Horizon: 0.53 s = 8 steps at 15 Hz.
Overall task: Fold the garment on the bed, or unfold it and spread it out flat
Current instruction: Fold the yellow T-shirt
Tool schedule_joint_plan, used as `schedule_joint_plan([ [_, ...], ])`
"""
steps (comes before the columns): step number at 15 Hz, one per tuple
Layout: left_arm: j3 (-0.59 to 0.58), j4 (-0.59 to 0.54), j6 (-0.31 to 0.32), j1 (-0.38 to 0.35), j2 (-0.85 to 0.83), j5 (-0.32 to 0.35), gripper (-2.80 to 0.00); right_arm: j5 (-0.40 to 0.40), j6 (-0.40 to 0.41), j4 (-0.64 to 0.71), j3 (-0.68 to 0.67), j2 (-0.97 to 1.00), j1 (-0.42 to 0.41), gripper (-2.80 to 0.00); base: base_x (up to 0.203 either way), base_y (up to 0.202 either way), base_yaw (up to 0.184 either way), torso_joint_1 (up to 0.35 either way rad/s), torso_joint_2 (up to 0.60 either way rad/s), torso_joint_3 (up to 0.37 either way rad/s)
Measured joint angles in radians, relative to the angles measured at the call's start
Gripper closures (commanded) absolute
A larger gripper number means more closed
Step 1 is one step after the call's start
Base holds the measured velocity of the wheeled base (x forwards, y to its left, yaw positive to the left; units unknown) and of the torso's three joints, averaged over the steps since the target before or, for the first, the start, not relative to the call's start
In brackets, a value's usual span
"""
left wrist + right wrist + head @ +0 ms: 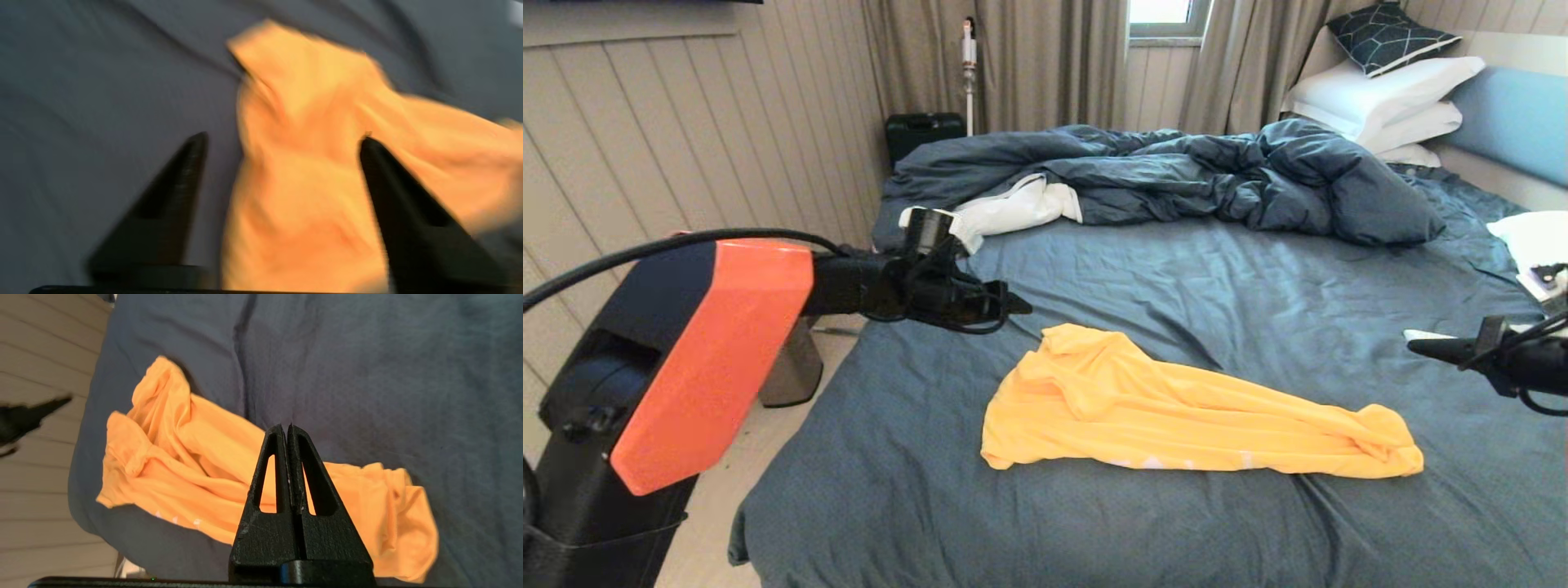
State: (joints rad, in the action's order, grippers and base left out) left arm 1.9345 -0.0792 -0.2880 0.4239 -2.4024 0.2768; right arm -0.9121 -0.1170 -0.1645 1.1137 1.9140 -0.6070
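The yellow-orange T-shirt [1176, 408] lies bunched in a long crumpled strip on the slate-blue sheet of the bed [1258, 278]. My left gripper [1017, 308] hovers above the shirt's far left end, near the bed's left side. In the left wrist view the left gripper [284, 136] is open, with the T-shirt [310, 171] below the gap, untouched. My right gripper [1414, 346] hangs over the sheet to the right of the shirt. In the right wrist view the right gripper [286, 426] is shut on nothing, and the T-shirt [184, 457] lies beyond it.
A rumpled dark blue duvet [1217, 175] with white underside lies across the far half of the bed. White pillows [1380, 102] are stacked against the light blue headboard [1515, 114]. The bed's left edge drops to the floor [735, 482].
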Motion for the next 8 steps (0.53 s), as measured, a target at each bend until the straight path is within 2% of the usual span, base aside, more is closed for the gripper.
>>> schedule_joint_plan([
  [5,0.006,0.33,0.209,0.104,-0.152,-0.352,0.0,0.0,0.101,-0.007,-0.065,0.004,0.005,0.0,0.0,0.0,0.0,0.0,0.0,0.0],
  [6,0.007,0.368,0.221,0.117,-0.172,-0.384,0.0,0.0,0.112,-0.007,-0.078,0.005,0.01,0.0,0.0,0.0,0.0,0.0,0.0,0.0],
  [8,0.007,0.375,0.223,0.123,-0.198,-0.394,0.0,0.001,0.115,-0.01,-0.092,0.007,0.019,0.0,0.0,0.0,0.0,0.0,0.0,0.0],
])
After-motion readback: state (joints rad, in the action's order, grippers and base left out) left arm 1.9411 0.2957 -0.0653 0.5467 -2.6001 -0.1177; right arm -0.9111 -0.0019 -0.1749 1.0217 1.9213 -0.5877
